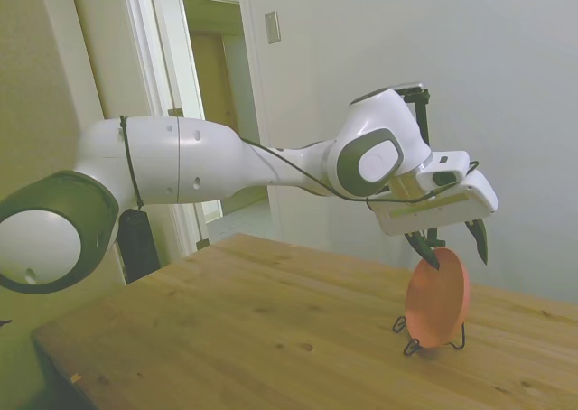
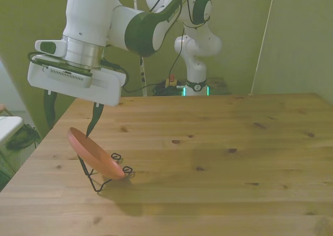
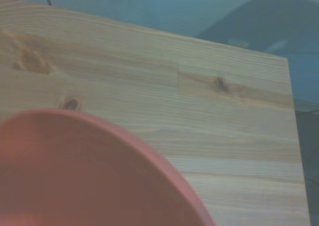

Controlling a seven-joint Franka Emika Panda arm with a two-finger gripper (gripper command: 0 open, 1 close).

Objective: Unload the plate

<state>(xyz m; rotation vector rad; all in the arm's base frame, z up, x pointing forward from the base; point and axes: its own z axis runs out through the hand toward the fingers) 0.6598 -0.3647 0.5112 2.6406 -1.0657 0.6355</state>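
Note:
The salmon-pink plate (image 1: 438, 300) stands on edge, leaning in a thin black wire stand (image 1: 409, 345) near the table's end. In the front view the plate (image 2: 97, 156) tilts toward that view's left, held up by the stand (image 2: 97, 183). My gripper (image 1: 452, 246) hangs open just above the plate's upper rim, one dark finger on each side of it and nothing gripped. In the front view the gripper (image 2: 72, 116) sits directly over the rim. Up close in the wrist view, the plate (image 3: 75, 176) fills one corner as a blur.
The wooden table (image 2: 218, 158) stretches wide to the front view's right of the stand. The table's edge (image 2: 36, 147) runs close by the plate on the front view's left. An open doorway (image 1: 217, 112) shows behind the arm in the side view.

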